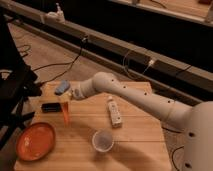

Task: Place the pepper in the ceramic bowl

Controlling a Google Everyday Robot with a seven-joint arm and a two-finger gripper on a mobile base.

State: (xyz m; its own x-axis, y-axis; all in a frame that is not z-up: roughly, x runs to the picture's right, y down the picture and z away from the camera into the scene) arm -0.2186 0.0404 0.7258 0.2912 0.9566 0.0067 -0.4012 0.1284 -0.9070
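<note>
You're seemingly in the carry step, the claw (pixel 67 105) pinching the pepper (pixel 66 116) well above the table (pixel 135 137) beside a dark flat object (pixel 51 107), and you're needing a move toward seven o'clock to hang it over the ceramic bowl (pixel 35 141) before letting go.

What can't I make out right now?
Camera view: pepper top end, hidden by the gripper that grips it left of the white bottle.
Camera view: gap between pepper and table, single angle cannot settle it.
Camera view: black object beside the gripper, too blurred to identify.
Camera view: arm base, cut off by the right edge.
</note>
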